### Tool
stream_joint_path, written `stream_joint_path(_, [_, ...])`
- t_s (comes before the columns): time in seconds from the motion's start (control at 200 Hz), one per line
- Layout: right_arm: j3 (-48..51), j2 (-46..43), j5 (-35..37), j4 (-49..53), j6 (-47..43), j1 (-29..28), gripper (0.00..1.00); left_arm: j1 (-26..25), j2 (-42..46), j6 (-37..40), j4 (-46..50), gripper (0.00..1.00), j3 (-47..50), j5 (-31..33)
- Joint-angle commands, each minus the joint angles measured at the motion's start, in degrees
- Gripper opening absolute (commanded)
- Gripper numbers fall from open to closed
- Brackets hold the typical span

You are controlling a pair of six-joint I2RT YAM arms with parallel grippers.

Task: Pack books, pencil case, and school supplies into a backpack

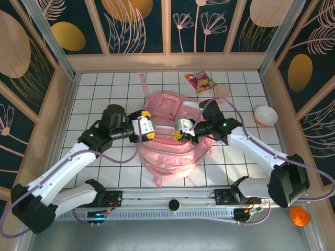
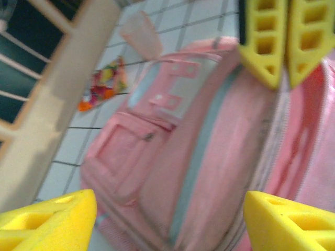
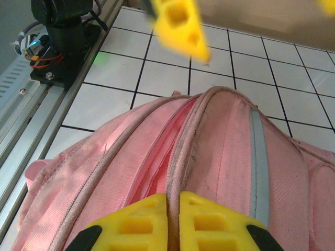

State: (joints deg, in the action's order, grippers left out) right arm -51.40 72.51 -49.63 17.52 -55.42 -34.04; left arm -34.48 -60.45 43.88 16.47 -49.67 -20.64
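**Left claw** (image 2: 170,204): released. Its two yellow fingers (image 2: 49,222) stand wide apart with nothing between them. They hang over the front face of the backpack (image 1: 170,151). From overhead, this claw sits at the backpack's left edge and points inward.

**Right claw** (image 3: 172,204): clenched. Its fingers are closed on the backpack's pink zip edge, which shows between them. It grips the pink fabric at the zip line (image 3: 162,151). The two claws face each other across the middle of the backpack, near but apart.

**Backpack:** it lies flat in the middle of the white tiled bench (image 1: 104,94), between the two arms.
- The zip line curves over its upper side, and a narrow slit along it shows pink inside.
- A pale blue-grey strip (image 3: 255,157) runs alongside the zip.
- The front carries a pocket (image 2: 131,151) with a pale panel (image 2: 172,89) above it.
- A pink strap (image 1: 142,86) reaches from the backpack toward the far wall.

**Surroundings:**
- A red-orange snack packet (image 1: 200,82) lies on the tiles just beyond the backpack's far right corner.
- A pink cup (image 1: 224,90) sits just to the right of the packet.
- A white bowl (image 1: 265,115) sits farther right, near the side wall and well apart from the backpack.
- A round orange item (image 1: 298,215) lies at the near right corner, outside the rail (image 1: 172,196) that carries the arm bases.
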Motion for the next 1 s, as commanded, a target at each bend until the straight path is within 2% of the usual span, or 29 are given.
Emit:
stream_joint_path(0.0, [-3.2,0.0,-4.7,-1.3,-1.7,-0.2,0.00,-1.1,-3.0,3.8,-3.1,0.75,0.6,-1.9])
stream_joint_path(0.4, [-4.5,0.6,-5.0,-2.4,0.2,-0.1,0.00,-3.4,-7.6,5.0,-4.4,0.75,0.5,-6.5])
stream_joint_path(0.54, [-5.6,1.8,-5.6,-2.1,0.6,-0.1,0.00,-3.8,-7.3,5.3,-6.4,0.74,1.6,-4.7])
stream_joint_path(0.751, [-5.7,2.3,-6.1,-2.6,2.7,0.2,0.00,-3.9,-6.2,0.8,-14.4,0.35,2.8,5.0])
stream_joint_path(0.846, [-5.3,2.4,-6.5,-5.1,5.4,1.5,0.00,-3.9,-3.8,-2.5,-12.8,0.11,2.9,8.8])
stream_joint_path(0.901, [-5.1,2.9,-5.8,-7.2,6.7,1.8,0.00,-3.8,-2.1,-4.7,-10.3,0.00,2.7,10.4])
stream_joint_path(0.996, [-5.6,5.0,-5.0,-11.8,9.4,1.8,0.00,-3.8,0.7,-8.7,-5.6,0.00,3.0,12.3])
